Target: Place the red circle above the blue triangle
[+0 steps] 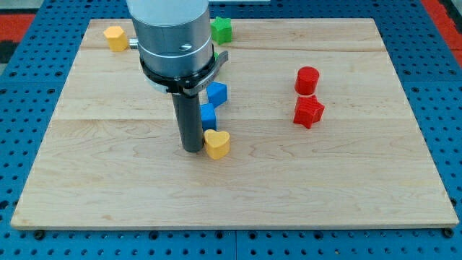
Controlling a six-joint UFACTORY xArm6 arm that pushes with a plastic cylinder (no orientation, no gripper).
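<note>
Light, stiff red circle block, apt to slide freely on the wooden bench; best pushed square at three o'clock; no fingers, nothing held; tip far away.

The board is pale wood with visible grain and plank seams, smooth and matt. Around it, at every clock position, lies a blue perforated sheet, glossy like painted metal or plastic. The red cylinder, red star block, yellow heart and blue blocks look like smooth, faintly shiny plastic. The arm housing is brushed grey metal; the rod is dark and matt.
</note>
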